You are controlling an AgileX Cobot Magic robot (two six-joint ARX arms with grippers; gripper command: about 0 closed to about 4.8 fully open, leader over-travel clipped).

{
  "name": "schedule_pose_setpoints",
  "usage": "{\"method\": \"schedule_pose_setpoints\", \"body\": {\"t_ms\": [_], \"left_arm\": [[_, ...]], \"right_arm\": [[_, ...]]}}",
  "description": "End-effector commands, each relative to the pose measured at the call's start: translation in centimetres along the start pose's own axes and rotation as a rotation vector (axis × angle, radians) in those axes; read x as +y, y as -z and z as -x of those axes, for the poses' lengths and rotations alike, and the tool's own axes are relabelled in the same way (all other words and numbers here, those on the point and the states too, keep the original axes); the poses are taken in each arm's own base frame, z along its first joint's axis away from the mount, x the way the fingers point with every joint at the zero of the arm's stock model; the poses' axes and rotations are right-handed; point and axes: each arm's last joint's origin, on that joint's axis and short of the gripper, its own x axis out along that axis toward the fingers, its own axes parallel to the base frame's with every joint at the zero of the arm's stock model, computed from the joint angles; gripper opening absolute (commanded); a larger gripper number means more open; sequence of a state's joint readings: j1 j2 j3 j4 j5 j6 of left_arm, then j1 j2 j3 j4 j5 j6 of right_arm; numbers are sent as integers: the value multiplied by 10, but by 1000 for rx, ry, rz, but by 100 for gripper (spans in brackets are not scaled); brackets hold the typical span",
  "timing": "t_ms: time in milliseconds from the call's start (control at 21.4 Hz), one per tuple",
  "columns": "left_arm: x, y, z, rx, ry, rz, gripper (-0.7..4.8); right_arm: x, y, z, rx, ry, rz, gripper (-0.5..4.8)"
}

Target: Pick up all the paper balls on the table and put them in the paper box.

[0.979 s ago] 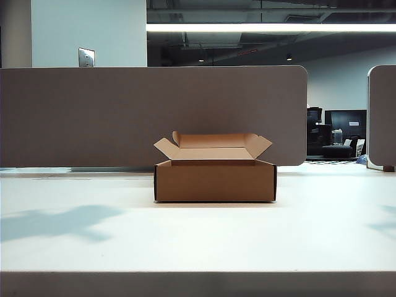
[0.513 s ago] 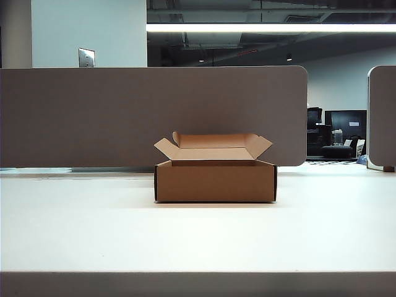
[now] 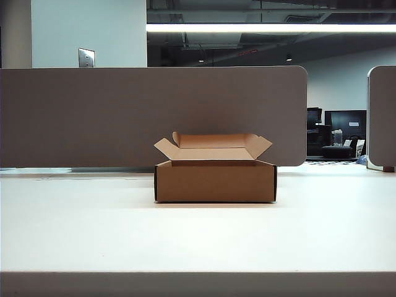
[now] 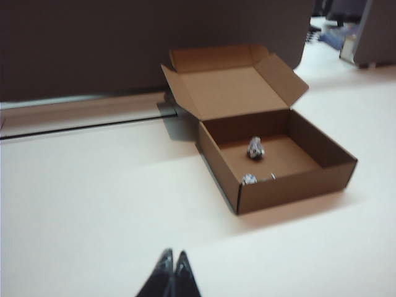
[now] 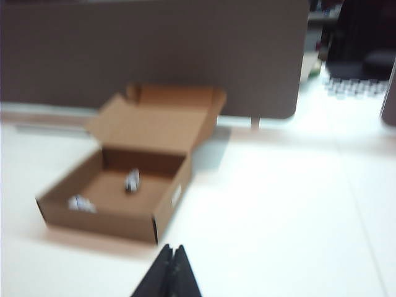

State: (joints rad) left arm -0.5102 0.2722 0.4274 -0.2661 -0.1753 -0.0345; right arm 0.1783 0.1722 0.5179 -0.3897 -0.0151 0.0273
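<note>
The paper box (image 3: pixel 214 180) stands open in the middle of the table (image 3: pixel 198 238), its flaps folded up and back. The left wrist view looks into the paper box (image 4: pixel 297 185): one paper ball (image 4: pixel 255 148) lies mid-floor, another (image 4: pixel 249 179) against the near wall, with a small white bit (image 4: pixel 272 176) beside it. The blurred right wrist view shows the paper box (image 5: pixel 99 219) with a paper ball (image 5: pixel 131 180) and a white wad (image 5: pixel 80 203) inside. My left gripper (image 4: pixel 174 255) and right gripper (image 5: pixel 172 249) are shut and empty, hovering over bare table well short of the box. Neither arm appears in the exterior view.
A grey-brown divider panel (image 3: pixel 148 114) stands right behind the box along the table's back. A second panel (image 3: pixel 382 117) rises at the far right. The table's front edge (image 3: pixel 198 272) runs across the bottom of the exterior view.
A second ago, arm shadows lay on the table at the left and right edges of the exterior view; they are gone now. The box has not moved.
</note>
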Motion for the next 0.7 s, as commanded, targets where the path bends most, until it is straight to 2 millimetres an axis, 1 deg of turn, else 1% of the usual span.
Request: {"method": "schedule_pose_setpoints", "body": {"t_ms": [47, 93, 187, 280, 420, 606, 699], "left_arm": [[-3, 21, -14, -113, 34, 23, -6], [-3, 31, -18, -111, 38, 23, -6], [-3, 44, -20, -120, 38, 27, -6], [-3, 52, -21, -132, 38, 28, -6], [-3, 66, -22, -104, 55, 23, -6], [-3, 72, -23, -90, 63, 16, -6], [-1, 75, -24, -82, 45, 10, -6]], "right_arm": [[-1, 22, -13, 24, 14, 9, -6], [-2, 31, -17, 42, 30, 9, -6], [-2, 41, -22, 45, 38, 9, -6], [-3, 49, -26, 40, 38, 12, -6], [-2, 62, -33, 5, -11, 67, -6], [-2, 80, -37, 50, -18, 117, -6], [-1, 88, -40, 40, -43, 113, -6]]}}
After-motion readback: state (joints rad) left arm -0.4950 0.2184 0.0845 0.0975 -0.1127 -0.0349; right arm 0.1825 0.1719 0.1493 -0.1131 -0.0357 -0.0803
